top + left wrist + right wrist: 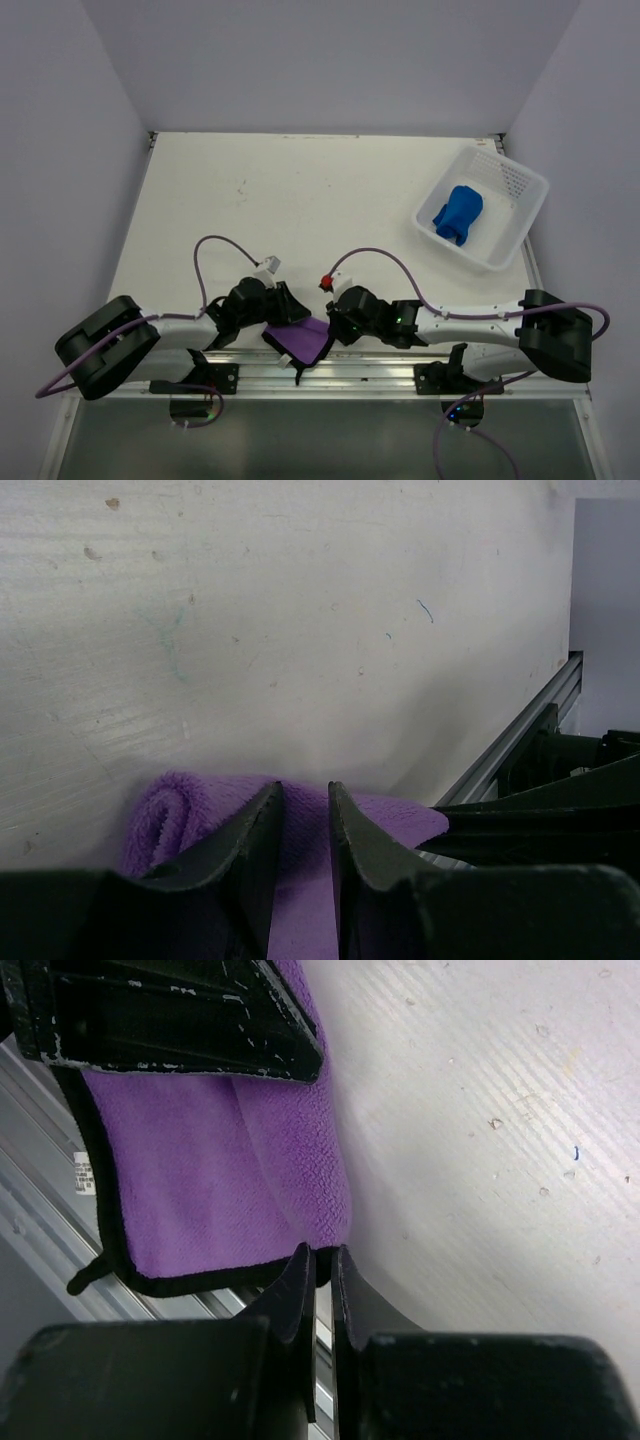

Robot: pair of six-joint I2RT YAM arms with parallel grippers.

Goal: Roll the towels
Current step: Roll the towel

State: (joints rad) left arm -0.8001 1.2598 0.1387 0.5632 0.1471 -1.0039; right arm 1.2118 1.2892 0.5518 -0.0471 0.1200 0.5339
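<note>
Purple towel [305, 342] is lying at the near edge of the table [300, 200], right between your two arms. In the top view you're crowding it from both sides, with the left gripper [292, 312] sitting over its left part and the right gripper [333, 328] at its right corner. The blue towel [458, 213] is lying in a lump in the white basket [530, 185] off at the far right. Your left wrist cam is showing the fingers standing slightly apart with purple cloth in the gap and a rolled edge [160, 820] just past them. Can't tell if they're actually pinching it. On the right wrist cam your jaws are sitting closed together right at the black trim [200, 1282] of the towel's corner, beside the metal rail [40, 1190].
</note>
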